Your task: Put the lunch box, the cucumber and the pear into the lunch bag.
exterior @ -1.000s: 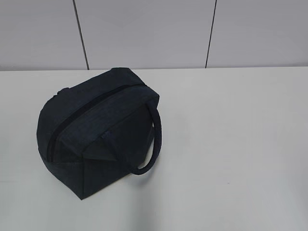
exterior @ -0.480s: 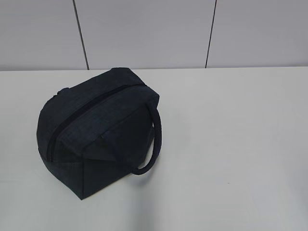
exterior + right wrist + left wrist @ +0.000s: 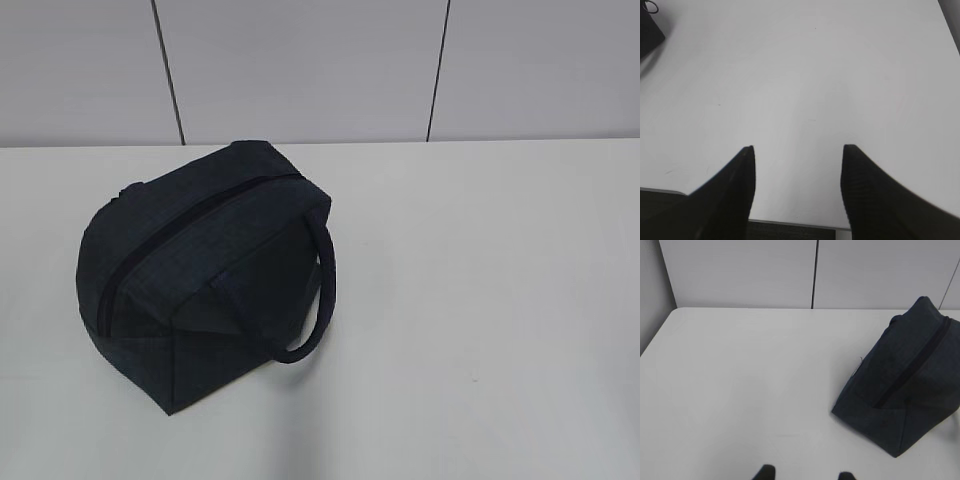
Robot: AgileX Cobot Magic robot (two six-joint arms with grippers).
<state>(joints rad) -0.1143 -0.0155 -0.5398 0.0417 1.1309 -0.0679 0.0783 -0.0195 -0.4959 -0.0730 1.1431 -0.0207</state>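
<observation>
The lunch bag (image 3: 205, 275) is a dark navy fabric bag with a boxy, soft-sided body, standing on the white table (image 3: 480, 300) in the left half of the exterior view. Its zipper (image 3: 180, 230) is closed along the full visible run of the top. A rope-like handle (image 3: 318, 290) loops out from the side facing right and hangs down toward the table. A second handle is only hinted at on the far left side. In the right wrist view a dark loop shows at the top left corner, attached to the bag's corner.

The bag's long axis follows the zipper line. In the exterior view it runs diagonally, from the near left end up to the far right end by the wall (image 3: 300, 70). One folded end panel faces the camera at the lower edge.

The left gripper (image 3: 806, 475) is low at the bottom edge of the left wrist view, over bare table, with the bag well apart to its right. Only its two dark fingertips (image 3: 765, 472) show, set moderately apart with nothing between them.

The right gripper (image 3: 797, 150) hangs over the near table edge, pointing across the bare surface. Its fingers (image 3: 735, 185) stand wide apart and hold nothing. The bag lies well apart at the far left.

Neither arm appears in the exterior view.
</observation>
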